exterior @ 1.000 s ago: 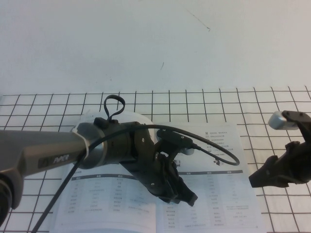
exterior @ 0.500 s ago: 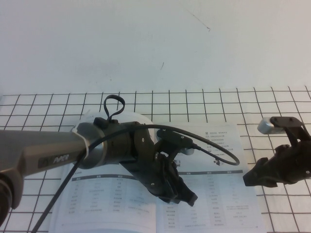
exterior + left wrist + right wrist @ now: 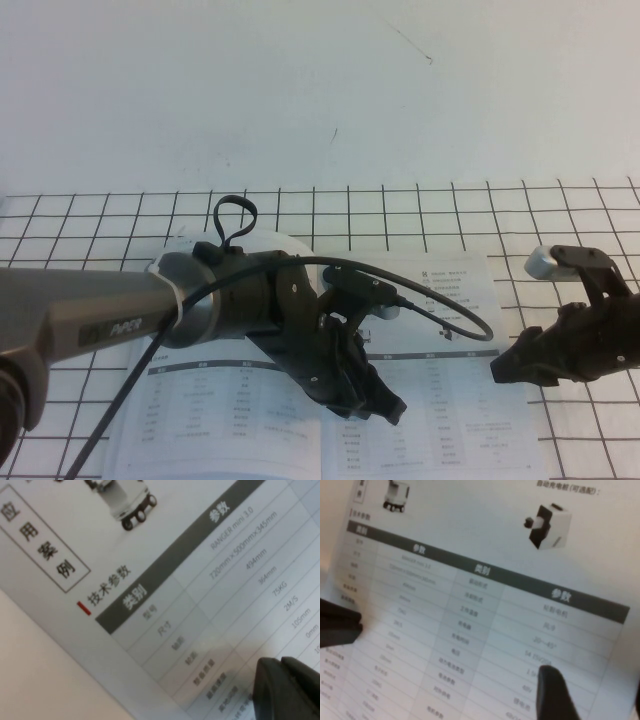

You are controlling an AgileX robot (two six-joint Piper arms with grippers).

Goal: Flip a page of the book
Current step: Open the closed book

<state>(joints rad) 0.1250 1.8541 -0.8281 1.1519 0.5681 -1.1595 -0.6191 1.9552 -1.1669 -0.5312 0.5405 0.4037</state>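
Both hands over the book (image 3: 440,400): left hand (image 3: 385,405) mid-spread, right hand (image 3: 510,368) at edge.

One book (image 3: 440,400) lying open, showing two facing leaves; the right one is the page (image 3: 455,330). Two grippers showing: left gripper (image 3: 385,408) over the book's middle, right gripper (image 3: 505,368) hanging at the page's right edge. One grid-lined table (image 3: 420,215).
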